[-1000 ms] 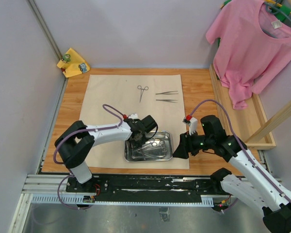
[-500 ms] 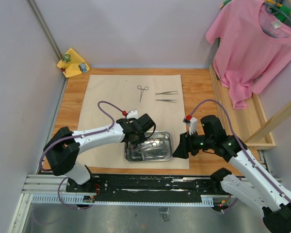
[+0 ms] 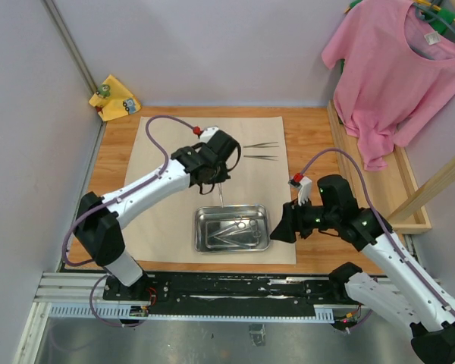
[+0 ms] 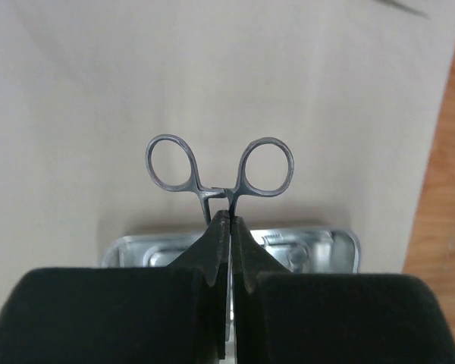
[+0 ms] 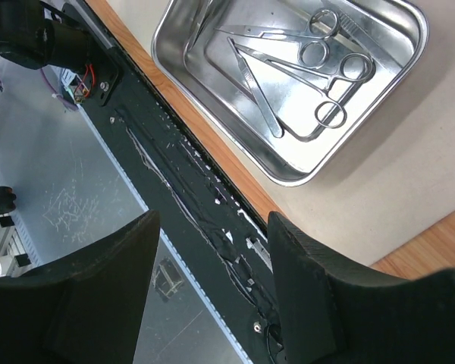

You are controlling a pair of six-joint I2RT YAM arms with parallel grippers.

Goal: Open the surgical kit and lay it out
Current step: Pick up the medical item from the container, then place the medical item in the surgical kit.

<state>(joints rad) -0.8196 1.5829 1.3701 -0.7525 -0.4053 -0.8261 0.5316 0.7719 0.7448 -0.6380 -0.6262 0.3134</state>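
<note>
Beige cloth wrap on wooden table

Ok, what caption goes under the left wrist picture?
The left gripper holds ring-handled forceps over the beige cloth, the steel tray behind.

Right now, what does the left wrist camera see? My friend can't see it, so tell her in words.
The left gripper is pinched shut on steel forceps, their two ring handles sticking out past it. Behind lie a shiny tray on beige cloth and a strip of wood table at the right.
</note>
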